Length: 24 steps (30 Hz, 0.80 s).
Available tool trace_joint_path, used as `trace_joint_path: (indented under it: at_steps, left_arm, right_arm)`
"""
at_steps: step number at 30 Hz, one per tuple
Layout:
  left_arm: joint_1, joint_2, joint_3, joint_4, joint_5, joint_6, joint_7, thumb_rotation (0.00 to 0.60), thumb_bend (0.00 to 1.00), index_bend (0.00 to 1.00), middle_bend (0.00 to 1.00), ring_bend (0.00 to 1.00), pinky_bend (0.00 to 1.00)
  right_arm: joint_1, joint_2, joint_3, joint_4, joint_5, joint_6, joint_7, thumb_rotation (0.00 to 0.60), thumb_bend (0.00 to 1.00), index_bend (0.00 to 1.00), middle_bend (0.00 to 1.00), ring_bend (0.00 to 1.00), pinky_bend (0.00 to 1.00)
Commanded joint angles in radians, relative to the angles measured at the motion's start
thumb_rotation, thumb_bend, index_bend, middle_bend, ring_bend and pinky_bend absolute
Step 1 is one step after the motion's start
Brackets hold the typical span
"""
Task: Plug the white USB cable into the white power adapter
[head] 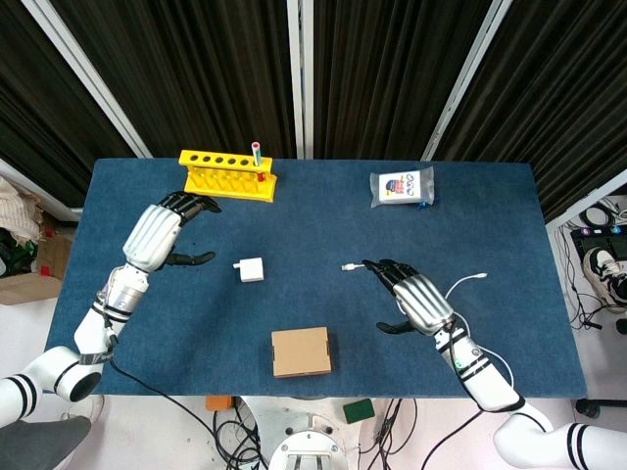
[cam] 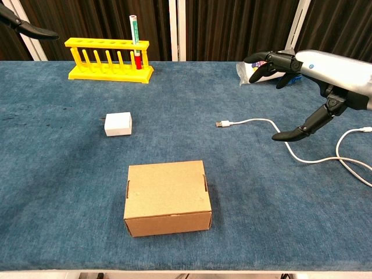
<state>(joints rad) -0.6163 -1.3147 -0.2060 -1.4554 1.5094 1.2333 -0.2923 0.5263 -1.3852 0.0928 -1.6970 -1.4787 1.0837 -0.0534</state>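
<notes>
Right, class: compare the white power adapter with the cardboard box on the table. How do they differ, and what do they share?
The white power adapter is white and glossy; the cardboard box is plain brown. The adapter is far smaller than the box. The adapter shows prongs at one end; the box shows closed flaps. In the chest view, the adapter lies farther from the camera, the box nearer. Both are blocky, rest flat on the blue table, and no hand touches either.

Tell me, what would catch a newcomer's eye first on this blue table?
Probably the two silver-and-black robot hands hovering open over the cloth: the left hand near the bright yellow test-tube rack at the back, the right hand above the white USB cable. Between them lies the small white power adapter, with a cardboard box near the front edge.
</notes>
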Motion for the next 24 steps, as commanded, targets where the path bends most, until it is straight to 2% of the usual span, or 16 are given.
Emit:
trace_joint_path:
  at_steps: [1, 5, 12, 17, 24]
  left_arm:
    - [-0.004, -0.006, 0.002, 0.005, -0.003, -0.004, -0.004, 0.600, 0.10, 0.33, 0.28, 0.24, 0.25]
    - [-0.012, -0.017, 0.010, 0.022, -0.022, -0.035, 0.023, 0.600, 0.10, 0.33, 0.28, 0.24, 0.25]
    - [-0.024, -0.035, 0.035, 0.041, -0.169, -0.173, 0.232, 0.600, 0.10, 0.32, 0.21, 0.24, 0.27]
    - [-0.026, -0.105, 0.062, 0.073, -0.246, -0.213, 0.396, 0.600, 0.09, 0.29, 0.19, 0.24, 0.34]
    - [-0.042, -0.211, 0.076, 0.123, -0.270, -0.232, 0.479, 0.600, 0.08, 0.27, 0.19, 0.22, 0.27]
  right_arm:
    - [-0.003, 0.003, -0.002, 0.001, 0.001, 0.006, 0.007, 0.600, 0.15, 0.10, 0.20, 0.11, 0.24]
    - [-0.012, 0.010, -0.003, 0.002, -0.016, 0.033, 0.027, 0.600, 0.15, 0.10, 0.21, 0.11, 0.24]
    - [-0.070, 0.076, -0.013, -0.004, -0.036, 0.127, 0.064, 0.600, 0.16, 0.14, 0.23, 0.11, 0.24]
    - [-0.130, 0.137, -0.023, -0.003, -0.061, 0.224, 0.120, 0.600, 0.17, 0.15, 0.24, 0.13, 0.24]
    - [-0.169, 0.172, -0.022, -0.010, -0.077, 0.285, 0.169, 0.600, 0.17, 0.15, 0.24, 0.13, 0.24]
